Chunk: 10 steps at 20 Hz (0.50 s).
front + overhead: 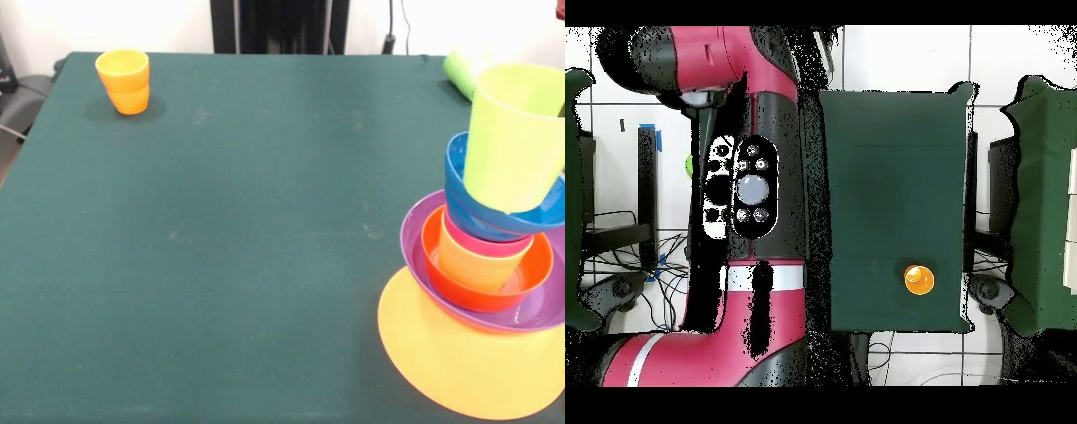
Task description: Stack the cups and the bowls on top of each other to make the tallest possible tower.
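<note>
Gripper condition is not showing in either view: the front view is cutting off just beside the tower (481, 265), and in the overhead view the red and black robot arm (755, 190) is covering that side, so whether it is open or holding anything cannot be told.

The tower is standing at the right edge of the dark green cloth table (265, 221). A tapered lime green plastic cup (515, 137) is at the top, above a small glossy blue bowl (468, 199). Below, a translucent yellow cup (477, 265) is nesting in a red-orange bowl (441, 274), itself in a wide shallow purple bowl (415, 238), on an inverted large orange-yellow bowl (441, 362).

A second lime green piece (459, 71) is lying on its side near the tower, behind it.

An orange plastic tumbler (124, 79) is standing upright, mouth up and long axis vertical, at the far left corner, well apart from the tower. Judged from this layout, the arm is facing a long diagonal reach to fetch it.
</note>
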Available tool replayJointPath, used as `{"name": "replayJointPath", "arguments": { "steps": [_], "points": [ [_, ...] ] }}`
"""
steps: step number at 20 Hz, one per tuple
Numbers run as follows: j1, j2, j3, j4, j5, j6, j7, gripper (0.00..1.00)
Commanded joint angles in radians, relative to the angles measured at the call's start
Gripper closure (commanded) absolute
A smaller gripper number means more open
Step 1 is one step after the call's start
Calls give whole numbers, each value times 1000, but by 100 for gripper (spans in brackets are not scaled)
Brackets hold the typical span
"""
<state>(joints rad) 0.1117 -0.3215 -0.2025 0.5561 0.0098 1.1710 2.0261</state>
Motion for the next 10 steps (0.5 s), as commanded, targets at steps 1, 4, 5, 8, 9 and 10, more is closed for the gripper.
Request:
{"name": "replayJointPath", "arguments": {
  "steps": [1,4,5,8,9,10],
  "points": [
    [-6,-50,51,201,-40,-12,-75,100],
    [-3,-70,46,245,-52,-33,-78,100],
    [-3,-76,45,257,-55,-38,-80,100],
    [-2,-99,46,302,-63,-56,-83,100],
    [-2,-106,47,314,-65,-62,-83,100],
    [-1,-110,47,322,-68,-66,-81,100]
  ]
}}
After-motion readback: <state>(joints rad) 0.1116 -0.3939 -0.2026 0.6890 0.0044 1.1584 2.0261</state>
